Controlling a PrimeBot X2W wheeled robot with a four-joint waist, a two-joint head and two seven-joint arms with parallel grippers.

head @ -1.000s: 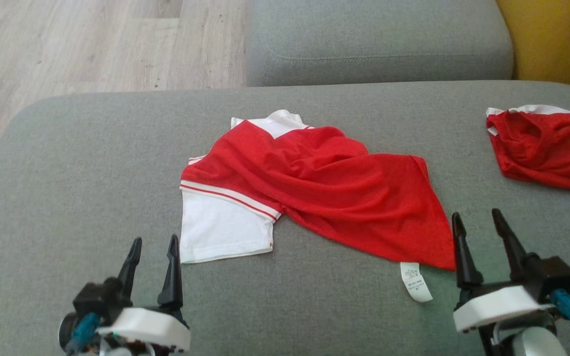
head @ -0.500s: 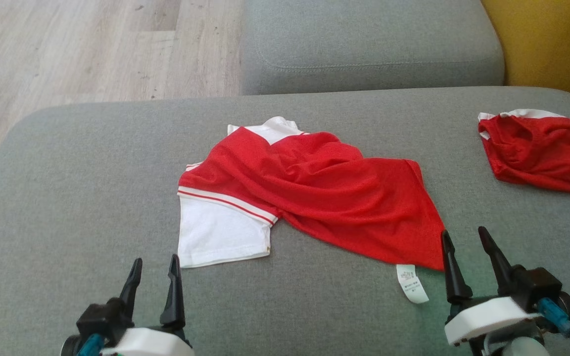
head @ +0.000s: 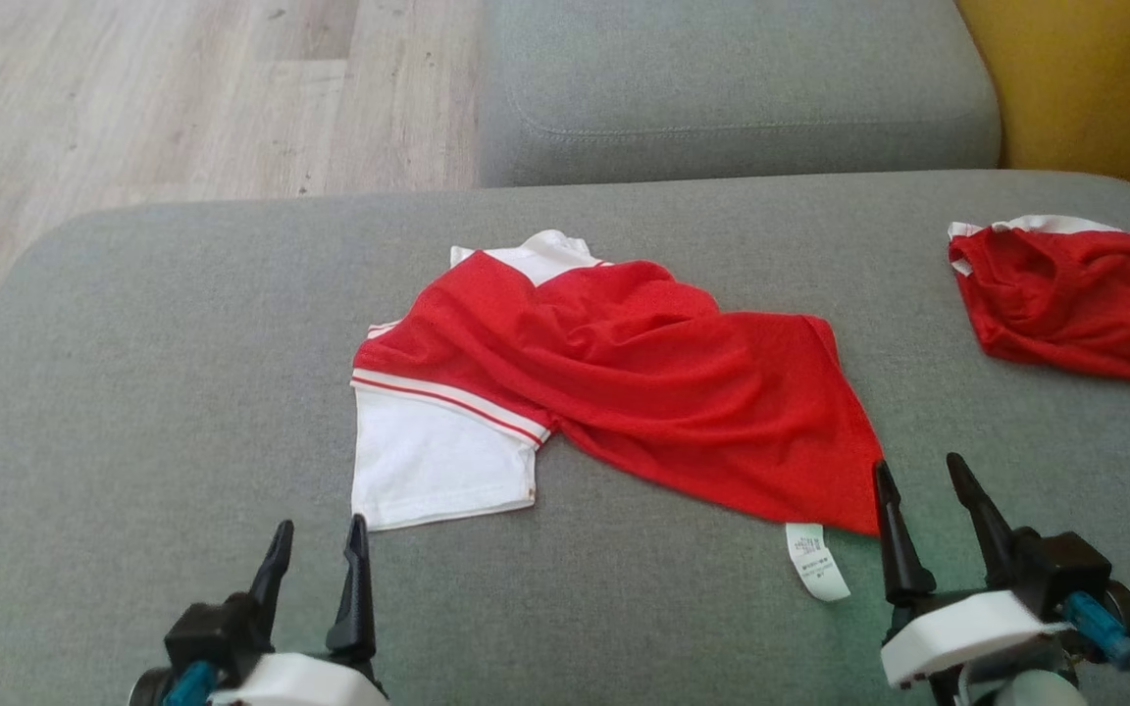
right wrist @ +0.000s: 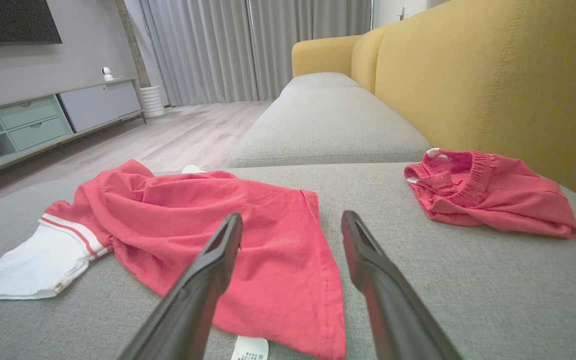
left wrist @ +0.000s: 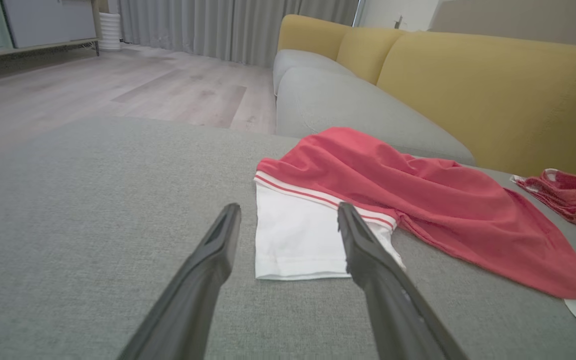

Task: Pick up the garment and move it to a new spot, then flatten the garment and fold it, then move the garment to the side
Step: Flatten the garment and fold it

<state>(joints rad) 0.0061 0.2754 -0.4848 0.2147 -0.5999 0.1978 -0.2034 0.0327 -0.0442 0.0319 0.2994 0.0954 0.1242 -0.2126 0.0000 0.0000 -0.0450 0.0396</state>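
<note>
The red-and-white jersey [head: 614, 392] lies rumpled mid-cushion on the grey sofa seat [head: 133, 392], white sleeve [head: 433, 461] and care label [head: 817, 561] toward the near edge. The left claw [head: 321, 522] and right claw [head: 916, 461] hover there, both spread wide and empty. A pinch catching only the label or one layer would likely let the fabric slip or bunch when lifted.

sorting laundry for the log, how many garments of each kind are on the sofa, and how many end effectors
red and white shirt: 1
red shorts: 1
end effectors: 2, left end effector and right end effector
total: 4
</note>
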